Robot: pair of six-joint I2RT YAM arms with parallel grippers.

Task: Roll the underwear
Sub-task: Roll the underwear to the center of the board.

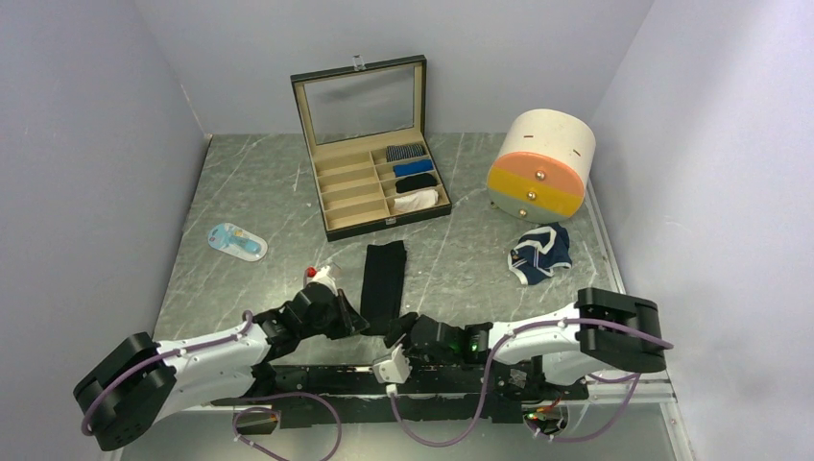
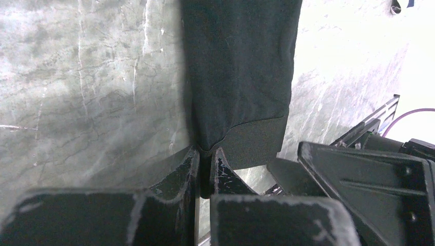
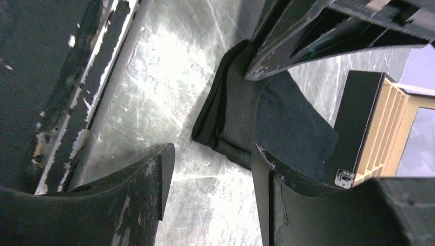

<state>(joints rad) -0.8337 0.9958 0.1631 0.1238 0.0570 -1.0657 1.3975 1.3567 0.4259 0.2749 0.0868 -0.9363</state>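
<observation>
The black underwear (image 1: 384,279), folded to a strip, lies on the table (image 1: 269,182) just in front of the organiser box (image 1: 372,144), its long axis pointing from box to arms. The left hand (image 2: 205,160) pinches its near corner; the right hand (image 3: 211,161), half-open and empty, hovers beside that end.

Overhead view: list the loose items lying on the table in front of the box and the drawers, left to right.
Blue-and-white packet → black underwear → navy underwear with white trim.
</observation>
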